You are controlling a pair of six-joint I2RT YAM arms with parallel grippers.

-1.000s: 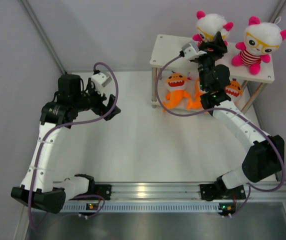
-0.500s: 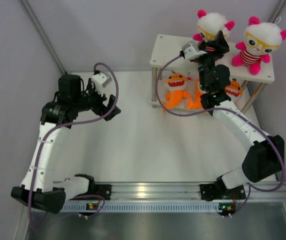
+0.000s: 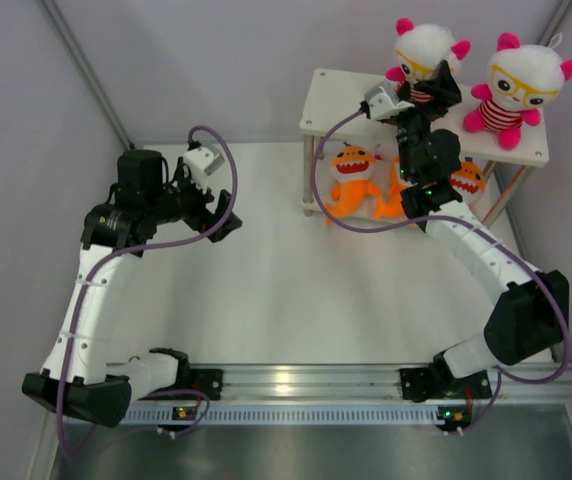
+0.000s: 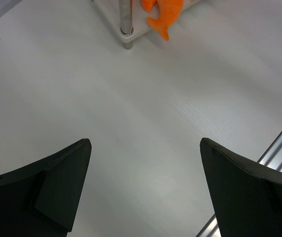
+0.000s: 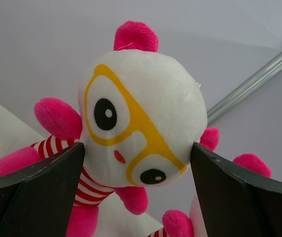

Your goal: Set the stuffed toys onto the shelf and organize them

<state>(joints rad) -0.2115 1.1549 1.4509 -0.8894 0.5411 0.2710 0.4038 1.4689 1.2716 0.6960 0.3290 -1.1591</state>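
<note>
At the left, the left claw (image 4: 145, 141) hangs over bare bench (image 3: 286, 290), its fingers spread wide and holding nothing. It faces the shelf (image 3: 341, 95) but sits well apart from it. Only a shelf leg and the tail of an orange shark (image 4: 163, 12) reach its wrist view.

Further right, the three sharks (image 3: 351, 175) lie on the shelf's lower tier, partly hidden by the right arm.

On the top board, the left doll (image 5: 141, 113) sits upright, with its head-to-feet axis roughly vertical. The right claw (image 3: 429, 88) is at this doll, its fingers spread to either side of the head. The doll lies straight ahead of the claw, between the tips. The wrist view is too close to tell whether the pads touch the plush or stand just clear of it.

The second doll (image 3: 521, 85) sits just beside the first, further right on the same board.

All the toys in sight are on the shelf, so placing looks close to done. The right arm is much the nearer to the doll. Any retreat should probably run straight back along the claw's own line, because a sideways drag could tip the doll.
</note>
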